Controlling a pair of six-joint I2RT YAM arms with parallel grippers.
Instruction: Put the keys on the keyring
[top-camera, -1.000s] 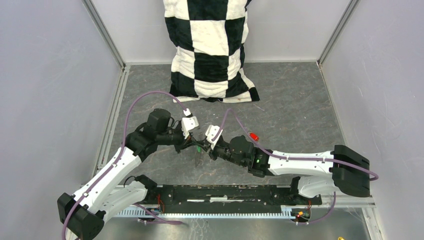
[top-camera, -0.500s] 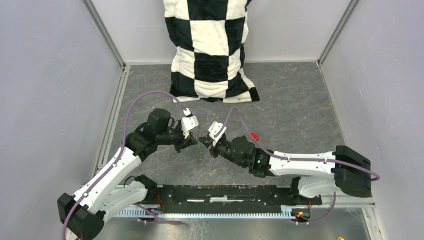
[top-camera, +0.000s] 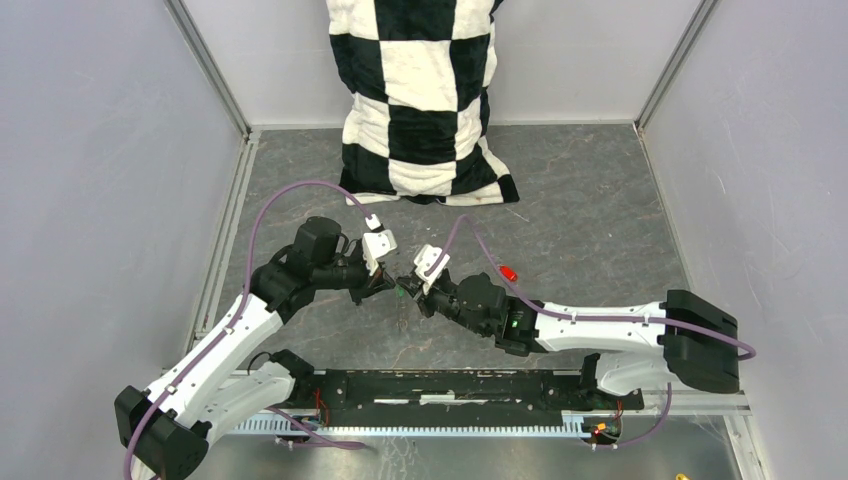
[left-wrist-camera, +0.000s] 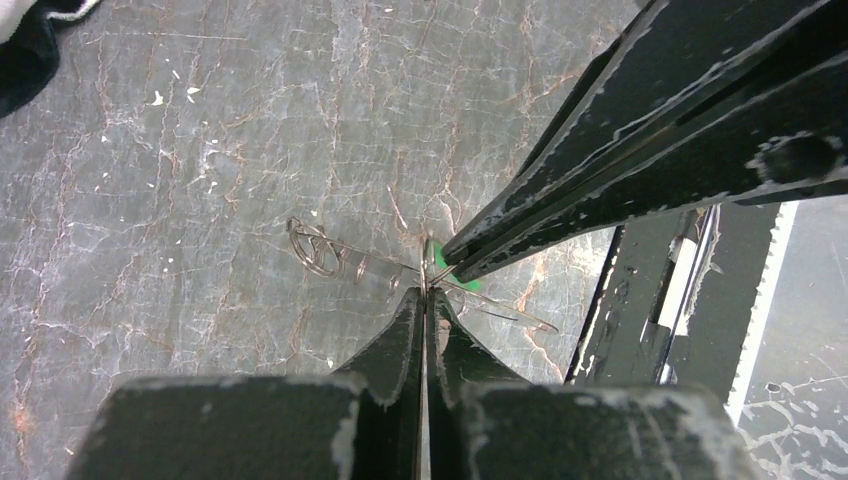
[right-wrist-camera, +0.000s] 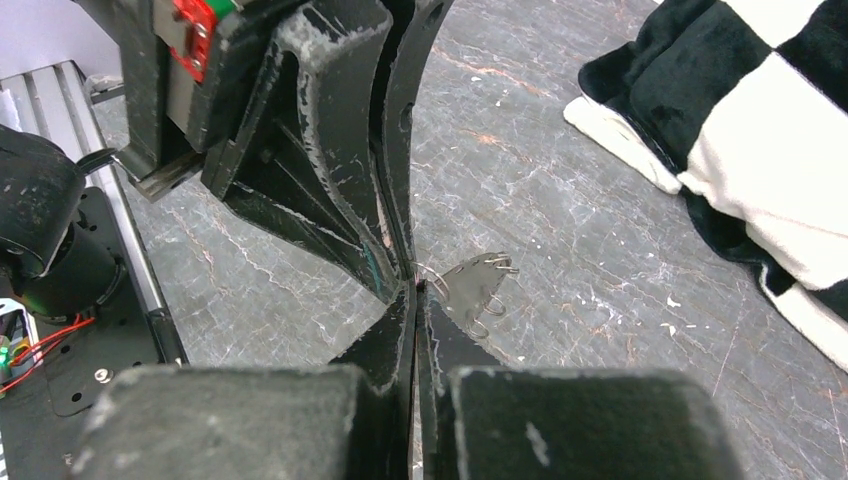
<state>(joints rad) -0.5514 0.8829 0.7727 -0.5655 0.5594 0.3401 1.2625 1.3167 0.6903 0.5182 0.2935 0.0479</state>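
The left gripper (left-wrist-camera: 424, 302) is pinching with its jaws pressed together, no gap showing between them, and the thin wire of the keyring (left-wrist-camera: 320, 247) is passing right through their tips, so it is gripping the ring. The right gripper (left-wrist-camera: 452, 263) is reaching in from the opposite side, its jaws likewise drawn narrow, and a sliver of the green key (left-wrist-camera: 462, 283) is poking out at their tips, so it is gripping that key by its head. The two sets of tips are meeting almost nose to nose, the green head sitting just beside the wire; whether the key is touching the wire or is threaded onto it cannot be told. The ring is stretching out to both sides of the left gripper's tips, its small coiled links hanging at one end above the grey table (top-camera: 580, 200). All of this is happening in front of the black-and-white checkered cloth (top-camera: 425, 100), well apart from its lower edge and roughly in line with its middle. The red key (top-camera: 508, 271) is lying alone on the table, in front of the cloth's right corner and apart from both grippers.
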